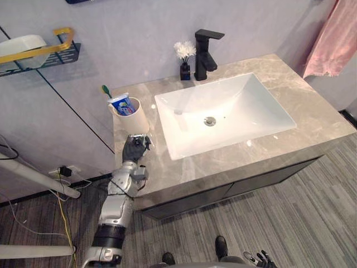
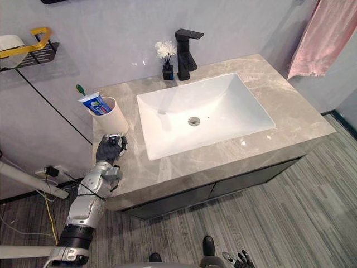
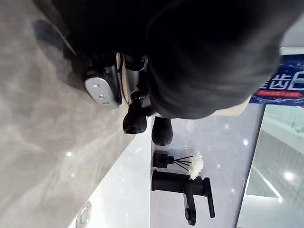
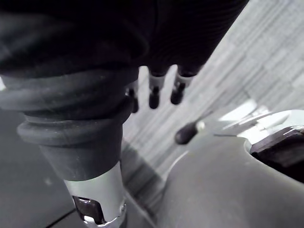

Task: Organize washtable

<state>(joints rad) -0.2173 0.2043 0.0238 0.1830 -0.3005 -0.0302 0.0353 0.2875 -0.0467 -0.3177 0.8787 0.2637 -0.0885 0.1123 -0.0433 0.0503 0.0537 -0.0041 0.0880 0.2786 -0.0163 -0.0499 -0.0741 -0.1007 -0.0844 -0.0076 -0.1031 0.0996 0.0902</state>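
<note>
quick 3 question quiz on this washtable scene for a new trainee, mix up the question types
1. Short answer: what stands right beside the black faucet?
2. True or false: the toothpaste tube stands in the cup.
3. Pick one: the left hand is
A. on the faucet
B. at the counter, next to the cup
C. gripping the toothpaste tube

Key
1. The small black vase of white flowers.
2. True.
3. B.
</note>
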